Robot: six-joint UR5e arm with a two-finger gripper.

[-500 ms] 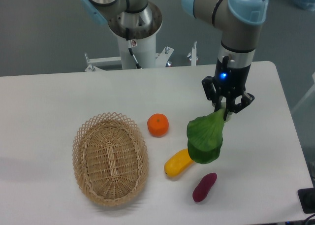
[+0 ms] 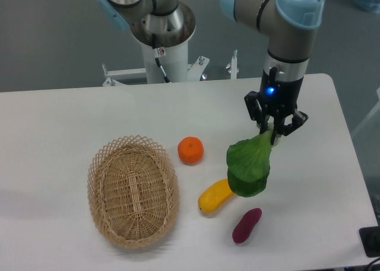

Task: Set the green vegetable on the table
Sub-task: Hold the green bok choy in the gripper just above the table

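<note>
The green vegetable [image 2: 248, 165] hangs leaves-down from my gripper [image 2: 273, 133], which is shut on its pale stem end. Its broad dark and bright green leaves dangle just above the white table [image 2: 320, 182], overlapping the right end of the yellow oblong vegetable [image 2: 215, 195] in the view. Whether the leaf tips touch the tabletop cannot be told. The gripper is over the right half of the table, right of the orange [image 2: 190, 150].
A woven wicker oval basket [image 2: 133, 191] stands empty at the front left. A purple oblong vegetable [image 2: 246, 225] lies near the front edge, below the hanging leaves. The robot base [image 2: 160, 40] is behind the table's far edge.
</note>
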